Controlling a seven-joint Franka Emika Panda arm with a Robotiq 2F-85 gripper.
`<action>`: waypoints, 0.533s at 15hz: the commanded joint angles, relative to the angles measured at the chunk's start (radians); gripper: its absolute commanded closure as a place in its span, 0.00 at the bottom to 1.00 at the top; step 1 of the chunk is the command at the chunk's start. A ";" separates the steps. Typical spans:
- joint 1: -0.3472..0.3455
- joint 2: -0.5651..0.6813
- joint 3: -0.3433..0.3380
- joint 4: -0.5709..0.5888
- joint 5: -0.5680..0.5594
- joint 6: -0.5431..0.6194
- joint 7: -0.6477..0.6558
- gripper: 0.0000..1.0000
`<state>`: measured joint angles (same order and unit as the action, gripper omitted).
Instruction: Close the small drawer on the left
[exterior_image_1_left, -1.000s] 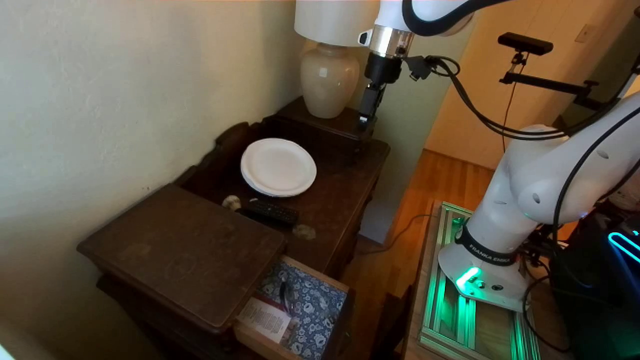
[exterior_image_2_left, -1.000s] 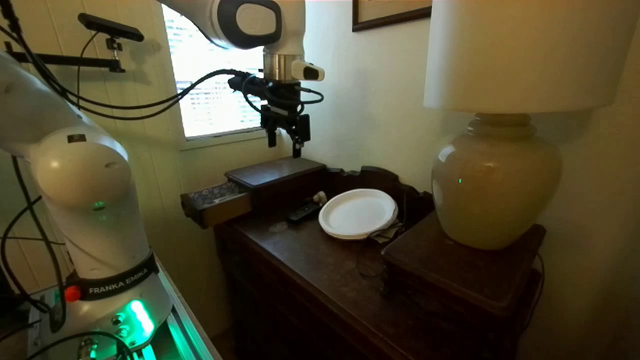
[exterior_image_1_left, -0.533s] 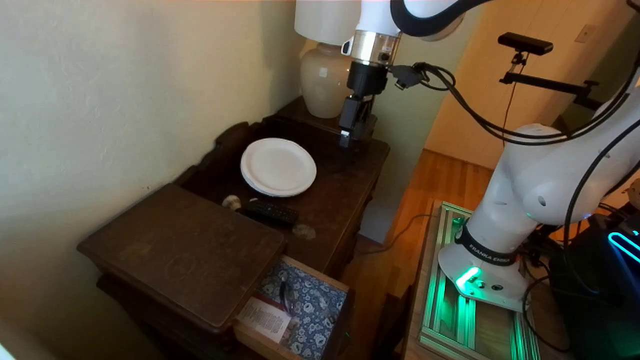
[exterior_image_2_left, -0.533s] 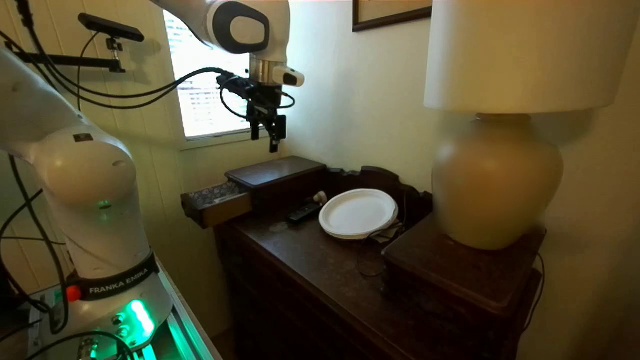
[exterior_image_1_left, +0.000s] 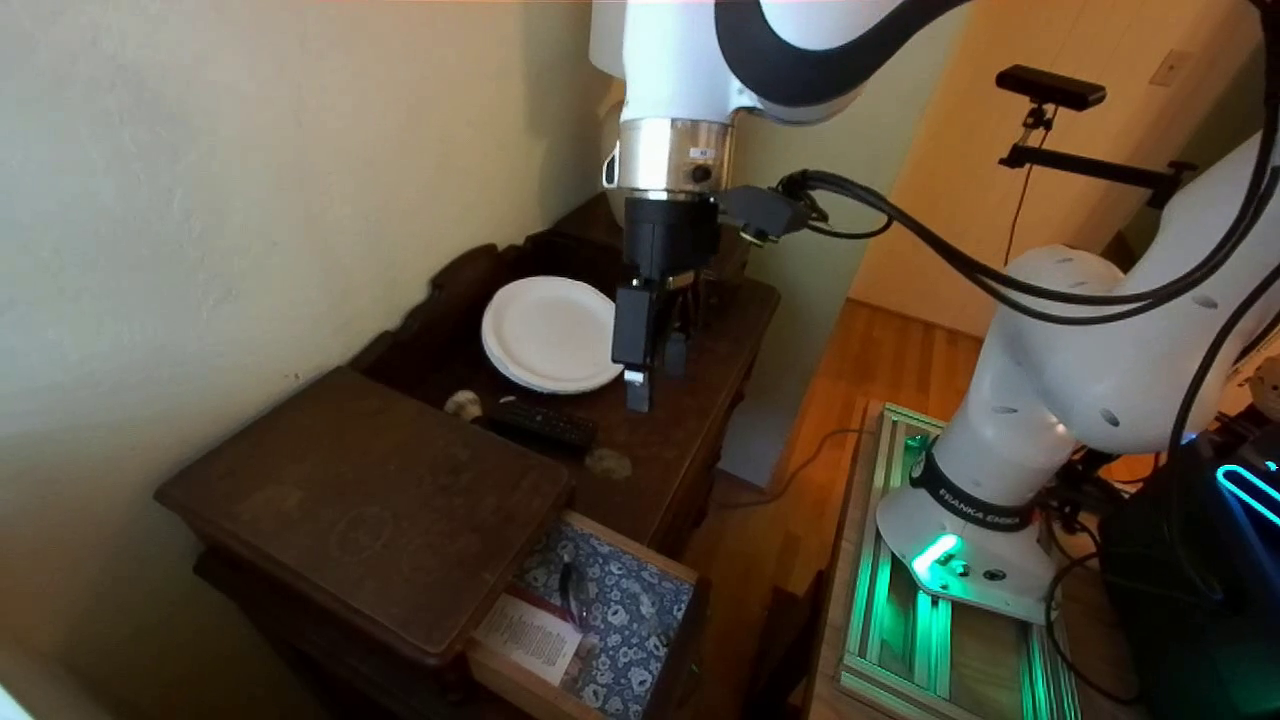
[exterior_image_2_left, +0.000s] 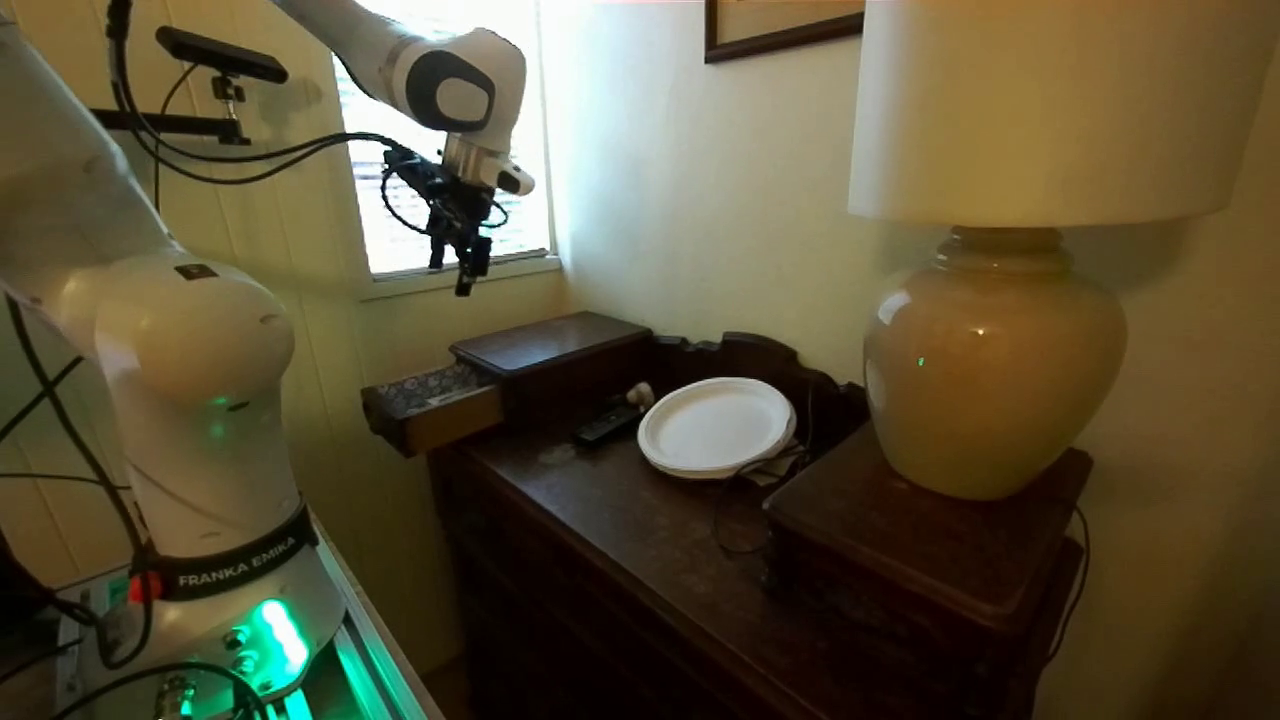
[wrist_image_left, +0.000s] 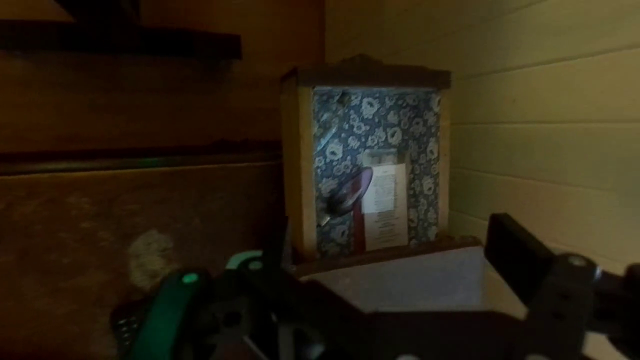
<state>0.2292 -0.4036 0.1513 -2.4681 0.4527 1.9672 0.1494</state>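
Note:
The small drawer (exterior_image_1_left: 625, 625) is pulled out from under the raised dark wooden box at one end of the dresser. Blue floral lining shows inside it, with a printed card and a pair of dark glasses lying on the lining. The drawer also shows in an exterior view (exterior_image_2_left: 450, 418) and in the wrist view (wrist_image_left: 372, 112). My gripper (exterior_image_1_left: 657, 380) is open and empty. It hangs in the air above the dresser, well above the drawer and apart from it. It also shows in an exterior view (exterior_image_2_left: 452, 274), and its spread fingers show in the wrist view (wrist_image_left: 392, 237).
The raised box top (exterior_image_1_left: 370, 500) stands above the drawer, against the wall. White plates (exterior_image_2_left: 716, 427), a dark remote (exterior_image_2_left: 606, 424) and a small pale object (exterior_image_2_left: 640, 395) lie on the dresser top (exterior_image_2_left: 640, 540). A large lamp (exterior_image_2_left: 995, 360) stands on the far raised box.
The arm has carried my gripper from over the middle of the dresser toward the drawer's end. The gripper stays open. The drawer has not moved.

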 joint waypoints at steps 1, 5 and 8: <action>0.032 0.087 0.042 0.069 0.017 -0.106 -0.005 0.00; 0.026 0.068 0.059 0.036 0.005 -0.073 -0.008 0.00; 0.021 0.067 0.057 0.036 0.005 -0.073 -0.008 0.00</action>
<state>0.2587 -0.3355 0.2003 -2.4343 0.4557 1.8985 0.1428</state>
